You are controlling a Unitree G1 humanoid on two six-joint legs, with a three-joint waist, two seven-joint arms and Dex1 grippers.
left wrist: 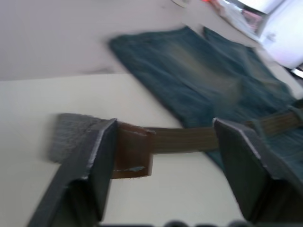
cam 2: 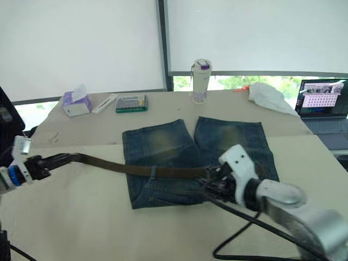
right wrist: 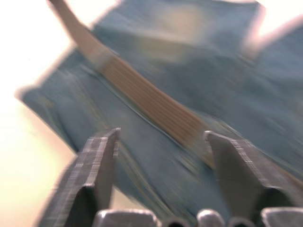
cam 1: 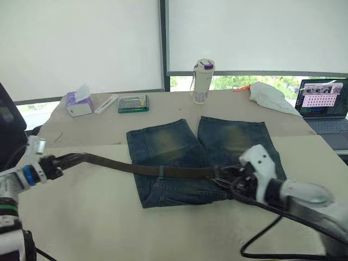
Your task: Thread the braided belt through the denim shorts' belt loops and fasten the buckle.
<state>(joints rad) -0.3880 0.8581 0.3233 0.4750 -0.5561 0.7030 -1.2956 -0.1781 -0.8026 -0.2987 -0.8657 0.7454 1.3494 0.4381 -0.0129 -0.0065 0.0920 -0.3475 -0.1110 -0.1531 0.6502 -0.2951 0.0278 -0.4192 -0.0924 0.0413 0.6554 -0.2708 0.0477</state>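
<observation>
Faded denim shorts (cam 1: 201,160) lie flat on a cream table (cam 1: 81,217), waistband nearest the robot, legs pointing away toward the window. A brown braided belt (cam 1: 136,167) runs side to side along the waistband, passing under two belt loops (cam 1: 161,172). Its free end reaches out past the shorts to the left gripper (left wrist: 161,156), whose fingers are spread with the tip against one of them, likely for pulling it along. The right gripper (right wrist: 161,146) hovers with fingers apart over the belt's other end, probably to steady the fabric.
</observation>
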